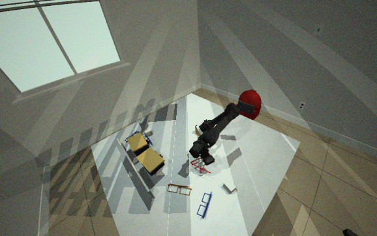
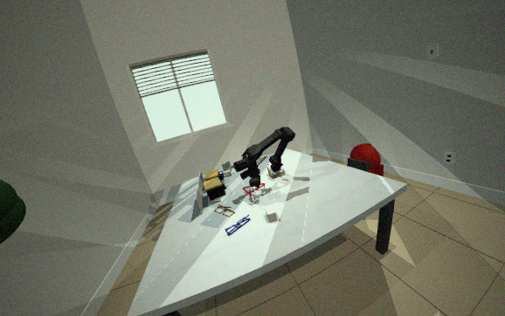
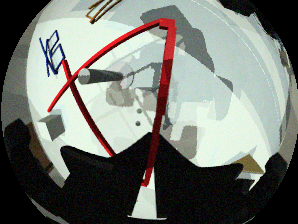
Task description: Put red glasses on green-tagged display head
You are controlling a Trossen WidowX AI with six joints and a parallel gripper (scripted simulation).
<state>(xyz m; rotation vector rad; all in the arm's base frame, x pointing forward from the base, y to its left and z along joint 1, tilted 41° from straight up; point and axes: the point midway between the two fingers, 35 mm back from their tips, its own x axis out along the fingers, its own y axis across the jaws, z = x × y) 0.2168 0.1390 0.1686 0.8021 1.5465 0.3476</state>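
Red glasses (image 1: 209, 172) (image 2: 252, 189) (image 3: 165, 75) are right at the pincer (image 1: 203, 161) (image 2: 254, 185) (image 3: 153, 136), which is pinching them by the front bar, up above the table (image 1: 254, 156) (image 2: 332, 192) (image 3: 42, 92). In the wrist view the front bar is the long way of the glasses, going from the pincer up to the top, and both arms of the glasses reach out to the left and cross in the picture. A grey post (image 3: 102, 76) with a pale end shows on that same side. It may be part of a head, but I can't tell, and I can't see any green tag. The next move hangs on this side: the two arms should go past the head, one on each side, with the middle of the bar facing the nose. If the glasses are turned wrong, one arm could bump the head. Farther from the pincer are a small pale block (image 1: 229, 186) (image 2: 272, 216) (image 3: 52, 126), brown glasses (image 1: 179, 189) (image 2: 224, 210) and blue glasses (image 1: 203, 206) (image 2: 238, 223) (image 3: 53, 52). Yellow-topped boxes (image 1: 150, 160) (image 2: 213, 181) stand beside an upright grey board (image 1: 135, 168) (image 2: 199, 196).
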